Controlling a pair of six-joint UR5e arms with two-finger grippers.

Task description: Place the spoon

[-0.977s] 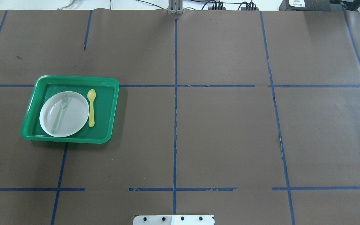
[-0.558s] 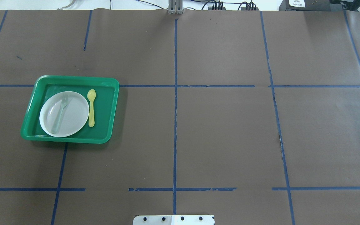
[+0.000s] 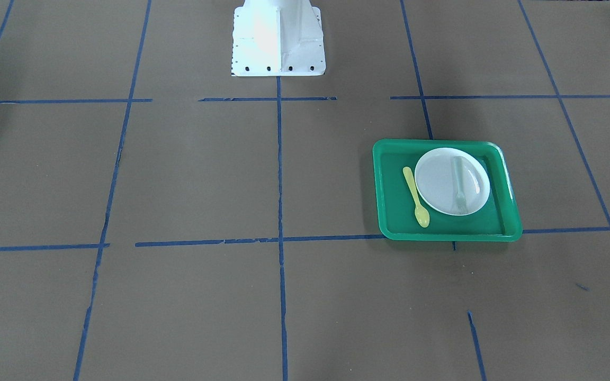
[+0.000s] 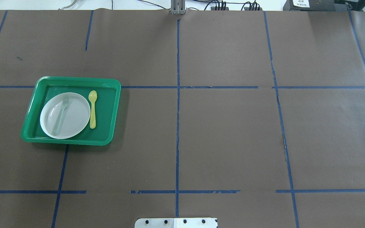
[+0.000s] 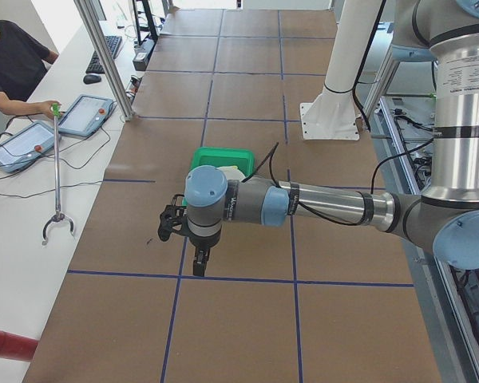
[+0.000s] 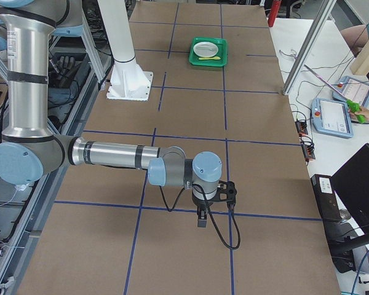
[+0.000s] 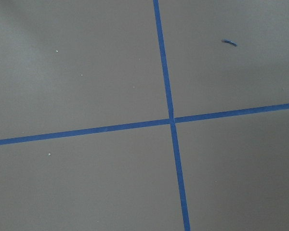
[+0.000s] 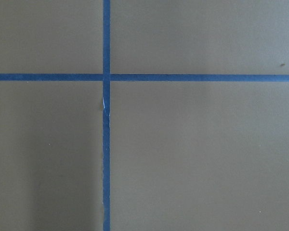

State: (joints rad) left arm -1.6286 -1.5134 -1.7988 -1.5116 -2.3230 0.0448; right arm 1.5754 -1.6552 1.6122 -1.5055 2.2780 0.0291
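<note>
Seemingly placed already, the small slim yellow plastic spoon (image 4: pixel 92 109) lay in the green rectangular tray (image 4: pixel 78 79), at three o'clock of the round white plate (image 4: pixel 74 118), while the left tool (image 5: pixel 198 266) and right tool (image 6: pixel 201 219) hung well apart from it over the worktop (image 4: pixel 227 136), their jaws' state impossible to tell.

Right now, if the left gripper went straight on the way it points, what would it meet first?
It points down, so the left gripper would probably meet the brown paper-covered table first, near a crossing of blue tape lines; its wrist camera shows nothing in between. Height unclear.
</note>
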